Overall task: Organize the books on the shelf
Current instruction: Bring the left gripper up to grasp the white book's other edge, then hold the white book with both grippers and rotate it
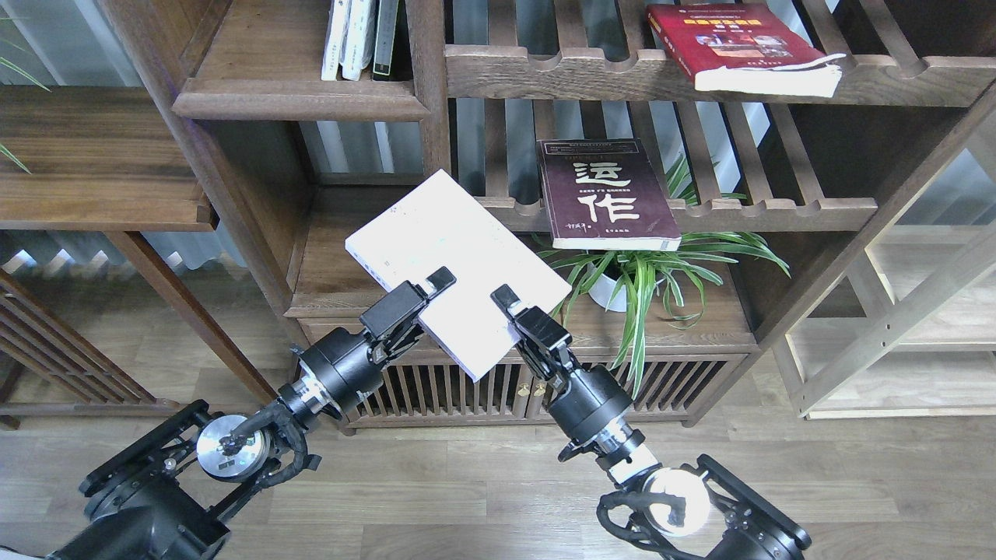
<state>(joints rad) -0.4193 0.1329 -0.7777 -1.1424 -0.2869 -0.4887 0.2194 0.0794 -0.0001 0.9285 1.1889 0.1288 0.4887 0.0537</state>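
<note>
The pale lavender-white book (455,257) is held tilted in the air in front of the bookcase's middle post. My right gripper (507,311) is shut on its lower right edge. My left gripper (433,289) is at its lower left edge with one finger over the cover; the other finger is hidden beneath. The dark maroon book (603,194) with white characters lies on the middle slatted rack. The thick red book (739,47) lies on the upper slatted rack. The shelf (299,101), a solid board with a rounded front edge, is at the upper left.
Three thin books (362,39) stand at the shelf's right end. A green potted plant (646,280) sits under the maroon book. A low cabinet with slatted doors (436,389) is below. A pale wooden frame (895,327) stands at the right.
</note>
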